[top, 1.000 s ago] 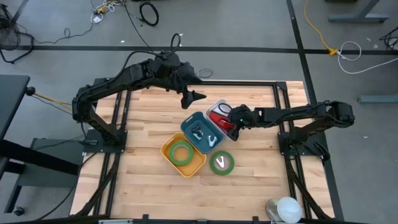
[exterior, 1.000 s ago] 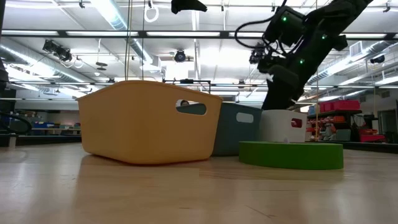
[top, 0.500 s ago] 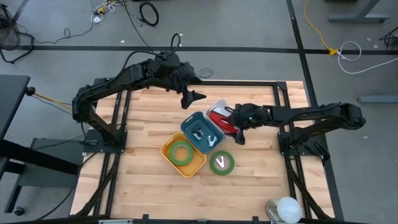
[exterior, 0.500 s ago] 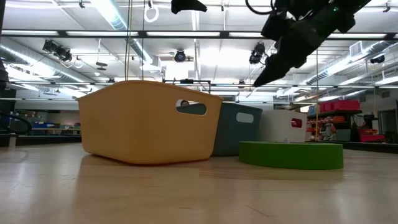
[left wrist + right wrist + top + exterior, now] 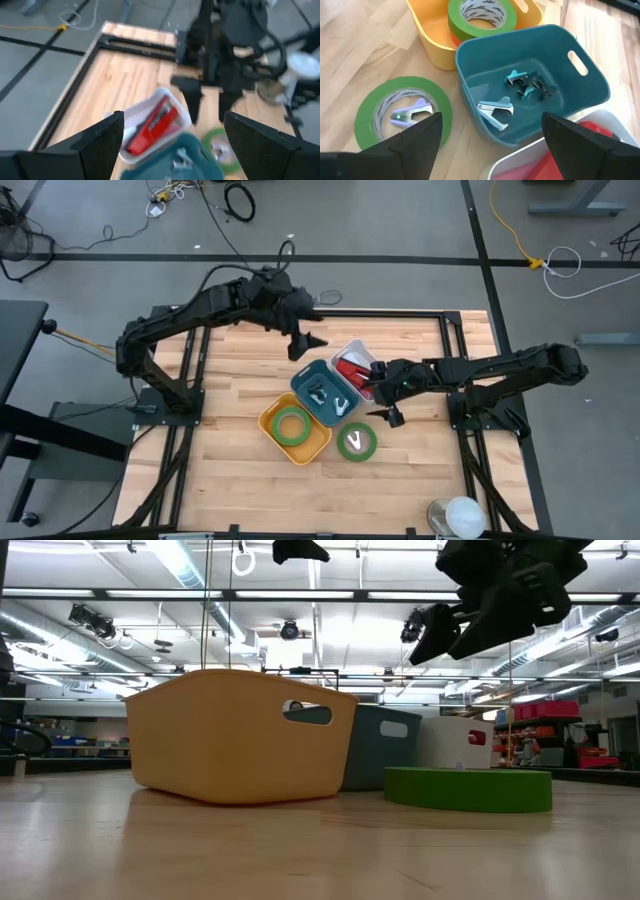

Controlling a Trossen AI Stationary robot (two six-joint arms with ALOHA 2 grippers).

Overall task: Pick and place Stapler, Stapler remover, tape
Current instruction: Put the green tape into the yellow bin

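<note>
A red stapler point(image 5: 351, 371) lies in the white bin point(image 5: 357, 353). Beside it, the teal bin point(image 5: 307, 379) holds staple removers point(image 5: 496, 108). A green tape roll point(image 5: 292, 423) sits in the yellow bin point(image 5: 270, 423). A second green tape roll point(image 5: 357, 441) lies flat on the table, with a small staple remover point(image 5: 413, 112) inside its ring. My right gripper point(image 5: 388, 412) hangs open in the air between the white bin and that tape roll. My left gripper point(image 5: 306, 342) hovers open above the table's far side, beyond the bins.
The three bins stand close together in a diagonal row at the table's middle. Bare wood point(image 5: 240, 360) lies to the left, and more along the near edge point(image 5: 300, 500). A black frame point(image 5: 400, 313) borders the far side. A white round object point(image 5: 458, 515) sits off the near right corner.
My right gripper has risen from the white bin and swung toward the table's near edge, ending high above the spot beside the loose tape roll. The red stapler stays in the white bin.
</note>
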